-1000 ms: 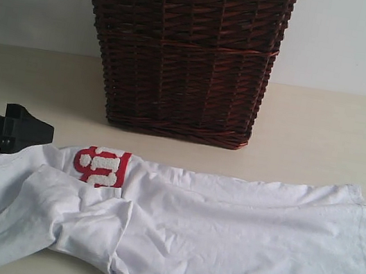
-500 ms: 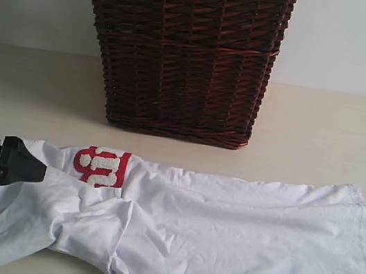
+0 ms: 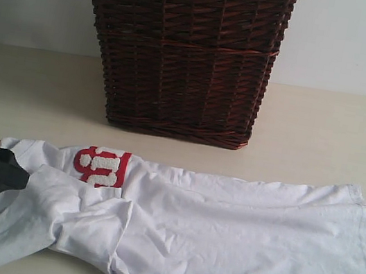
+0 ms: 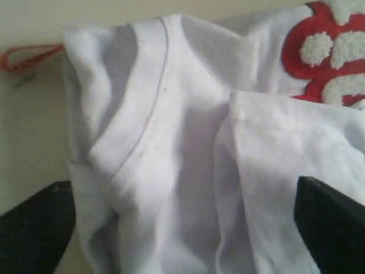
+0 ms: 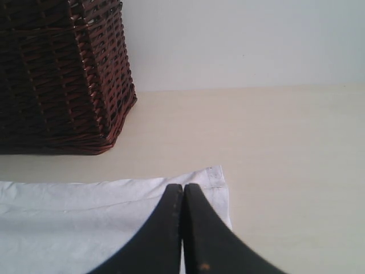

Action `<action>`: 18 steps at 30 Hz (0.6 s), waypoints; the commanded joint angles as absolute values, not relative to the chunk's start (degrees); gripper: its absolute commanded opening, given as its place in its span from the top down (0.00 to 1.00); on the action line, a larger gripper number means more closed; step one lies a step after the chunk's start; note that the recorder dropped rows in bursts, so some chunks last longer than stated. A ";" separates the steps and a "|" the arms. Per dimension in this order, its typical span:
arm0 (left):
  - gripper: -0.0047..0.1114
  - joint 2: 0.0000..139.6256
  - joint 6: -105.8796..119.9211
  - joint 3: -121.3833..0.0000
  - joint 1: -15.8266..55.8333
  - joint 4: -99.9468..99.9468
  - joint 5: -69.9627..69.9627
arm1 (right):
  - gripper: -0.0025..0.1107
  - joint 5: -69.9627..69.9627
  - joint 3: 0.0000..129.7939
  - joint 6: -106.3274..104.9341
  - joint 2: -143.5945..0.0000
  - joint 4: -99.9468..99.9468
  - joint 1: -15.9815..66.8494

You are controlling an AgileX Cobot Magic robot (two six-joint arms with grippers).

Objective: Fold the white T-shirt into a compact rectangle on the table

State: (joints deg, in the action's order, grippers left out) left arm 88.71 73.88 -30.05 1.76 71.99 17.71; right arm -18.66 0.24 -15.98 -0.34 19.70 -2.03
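Observation:
The white T-shirt [image 3: 209, 233] lies folded lengthwise across the table [image 3: 323, 139], its red-outlined lettering [image 3: 101, 165] near the left end. My left gripper [image 3: 7, 176] hovers low over that collar end. In the left wrist view it [image 4: 182, 228] is open wide, its fingers [image 4: 34, 228] straddling the rumpled collar area of the T-shirt [image 4: 171, 114], and nothing is gripped. An orange tag [image 4: 28, 56] sticks out beside the collar. My right gripper [image 5: 183, 187] is shut, its tips over the hem corner of the T-shirt [image 5: 68, 211]; no cloth shows between them. It is outside the exterior view.
A tall dark wicker basket [image 3: 183, 53] with white lace trim stands at the back centre against the pale wall; it also shows as a basket [image 5: 57, 74] in the right wrist view. Bare table [image 5: 285, 142] lies beyond the shirt's right end.
My left gripper has moved down and slightly left in the exterior view, lowering onto the shirt's collar end. The shirt and the right gripper have not shifted.

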 commanded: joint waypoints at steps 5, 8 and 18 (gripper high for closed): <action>0.06 94.83 76.28 -30.91 1.58 70.04 13.32 | 0.98 -18.31 0.00 -16.24 0.00 19.76 -1.99; 0.06 96.68 76.28 -32.52 1.74 70.67 13.32 | 0.98 -18.31 0.00 -16.24 0.00 19.90 -1.99; 0.83 98.11 76.17 -32.79 1.81 70.67 13.54 | 0.98 -18.31 0.00 -16.34 0.00 19.89 -1.99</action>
State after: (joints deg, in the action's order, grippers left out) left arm 98.07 76.03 -32.55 1.76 70.28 13.15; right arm -18.66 0.24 -15.98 -0.34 19.79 -2.03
